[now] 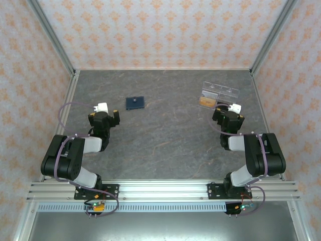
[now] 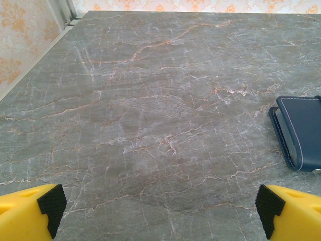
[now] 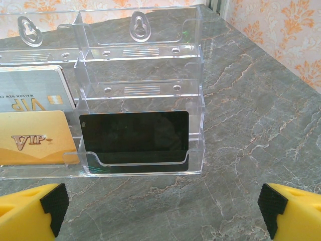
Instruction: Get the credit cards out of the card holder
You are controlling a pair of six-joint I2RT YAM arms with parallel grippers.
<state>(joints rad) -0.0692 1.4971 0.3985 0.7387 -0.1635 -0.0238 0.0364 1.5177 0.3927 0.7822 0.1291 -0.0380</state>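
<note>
The card holder [image 1: 135, 102] is a small navy wallet lying closed and flat on the grey marble table, left of centre. In the left wrist view the card holder [image 2: 301, 133] shows at the right edge with white stitching. The credit cards are in plain view on the right. My left gripper [image 1: 107, 110] hovers to the wallet's near left, apart from it. Seen from its wrist, the left gripper [image 2: 160, 213] is open over bare table. My right gripper [image 1: 226, 109] sits at the far right. The right gripper [image 3: 163, 213] is open with nothing between its fingers.
A clear plastic box [image 1: 219, 93] stands just beyond the right gripper. Its tiered pockets [image 3: 145, 50] hold a gold VIP card [image 3: 35, 138], a grey VIP card [image 3: 35, 93] and a black card [image 3: 133, 133]. Patterned walls enclose the table on three sides.
</note>
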